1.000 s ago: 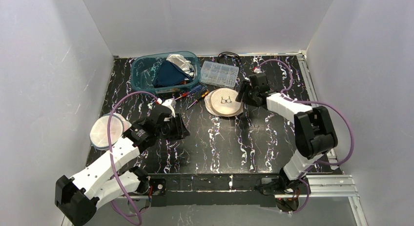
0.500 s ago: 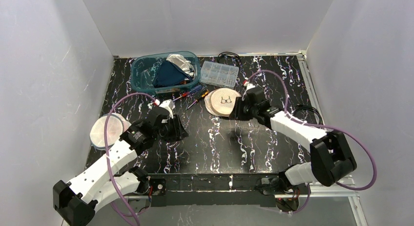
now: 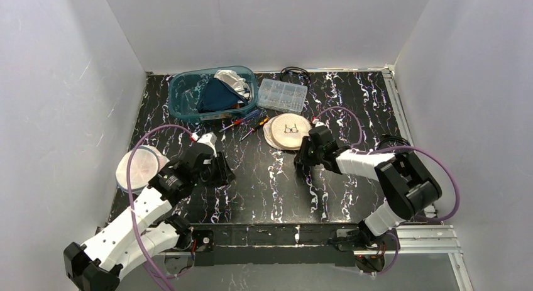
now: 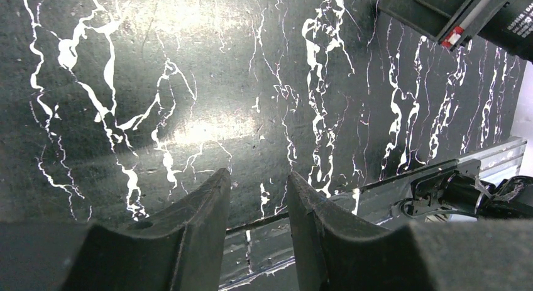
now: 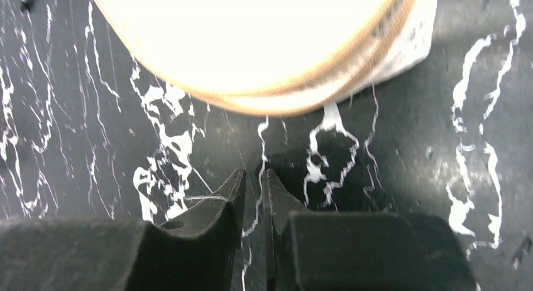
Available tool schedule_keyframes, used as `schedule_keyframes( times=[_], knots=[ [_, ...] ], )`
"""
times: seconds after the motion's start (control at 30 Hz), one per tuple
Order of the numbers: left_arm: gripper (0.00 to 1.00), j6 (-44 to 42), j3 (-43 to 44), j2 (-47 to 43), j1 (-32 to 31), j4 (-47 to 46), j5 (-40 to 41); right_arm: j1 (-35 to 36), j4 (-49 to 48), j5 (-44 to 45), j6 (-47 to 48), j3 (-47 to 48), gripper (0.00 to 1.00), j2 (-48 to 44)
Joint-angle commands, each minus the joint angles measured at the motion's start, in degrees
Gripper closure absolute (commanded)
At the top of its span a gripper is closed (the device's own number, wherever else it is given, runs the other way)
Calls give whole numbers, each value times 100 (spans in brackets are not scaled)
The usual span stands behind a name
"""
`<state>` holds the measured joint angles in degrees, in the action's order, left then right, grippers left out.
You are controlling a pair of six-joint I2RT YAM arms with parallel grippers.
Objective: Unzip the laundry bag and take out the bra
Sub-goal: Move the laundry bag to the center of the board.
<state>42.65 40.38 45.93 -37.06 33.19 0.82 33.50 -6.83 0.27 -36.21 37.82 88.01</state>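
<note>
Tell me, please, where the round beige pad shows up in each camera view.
Top external: the pad lies just right of centre on the table.
Left wrist: not in it.
Right wrist: it fills the top middle, washed out by glare, just beyond the right claw.
Shared landmark: the table's black top with white veins, which shows in all three views.
</note>
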Motion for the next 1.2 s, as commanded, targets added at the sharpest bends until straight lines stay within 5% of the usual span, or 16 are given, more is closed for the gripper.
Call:
schedule_keyframes(
  times=[0.0, 0.5, 0.73, 0.83, 0.93, 1.03, 1.17],
  knots=[
    [63, 15, -26, -185, 38, 299, 292, 11, -455, 393, -279, 257, 76, 470],
    [63, -52, -20, -125, 32, 313, 308, 20, -521, 541, -407, 592, 75, 1082],
    [63, -40, -33, -149, 32, 355, 259, 20, -325, 320, -332, 547, 72, 637],
    [63, -92, 19, -219, 36, 477, 346, 43, -74, 87, -144, 323, 62, -137],
    [63, -199, 121, -254, 32, 578, 465, 50, 517, -323, 345, 307, 39, -1003],
    [60, -357, 396, -226, 32, 956, 763, 48, 1328, -666, 835, 503, 27, -1709],
    [37, -366, 827, -316, 170, 1537, 1701, 48, 1660, -925, 983, 236, 23, -2829]
  ],
)
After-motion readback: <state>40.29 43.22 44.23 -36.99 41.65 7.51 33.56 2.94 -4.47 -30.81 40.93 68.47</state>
